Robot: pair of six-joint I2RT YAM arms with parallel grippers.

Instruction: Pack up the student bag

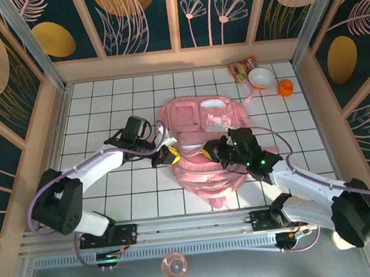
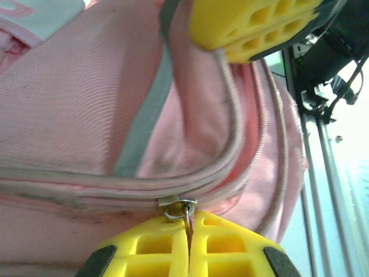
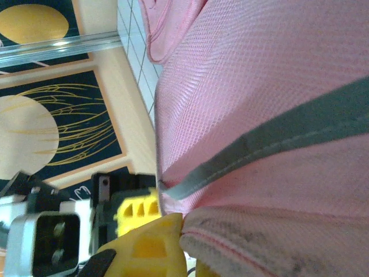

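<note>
**Position.** The student bag (image 1: 204,175) lies flat in the middle of the tiled table (image 1: 112,197), front pockets up, between the two arms; a snack packet (image 1: 242,67), a white bowl (image 1: 261,77) and a small orange item (image 1: 285,88) sit well apart from it at the far right corner.

**Left gripper** (image 1: 165,156). Its fingers are pressed together on the metal zip pull (image 2: 183,209); the pull hangs from its slider on the zip track (image 2: 115,187), which runs along the bag's edge and then curves away.

**Right gripper** (image 1: 207,151). It is closed, nipping a fold of the bag's pink fabric just beside the track; one of its fingers (image 2: 253,23) shows above that fold in the left wrist view; the right wrist view has mesh fabric and a grey strap (image 3: 271,144) close against the finger; how deep the bite goes cannot be told.

**Step in hand (judgement).** The zip is being drawn, most likely to open a compartment, since the loose items lie outside the bag; one arm pulls and the other anchors.

**Recommendations.**
- Pull along the line of the track, never across it.
- Turn the wrist to follow the curve as the slider reaches it.
- Hold the anchored fold taut against the pull so the soft fabric does not bunch ahead of the slider.
- The pull is thin and may slip from the pads, so move slowly.
- If the whole bag slides, the anchor is too weak.
</note>
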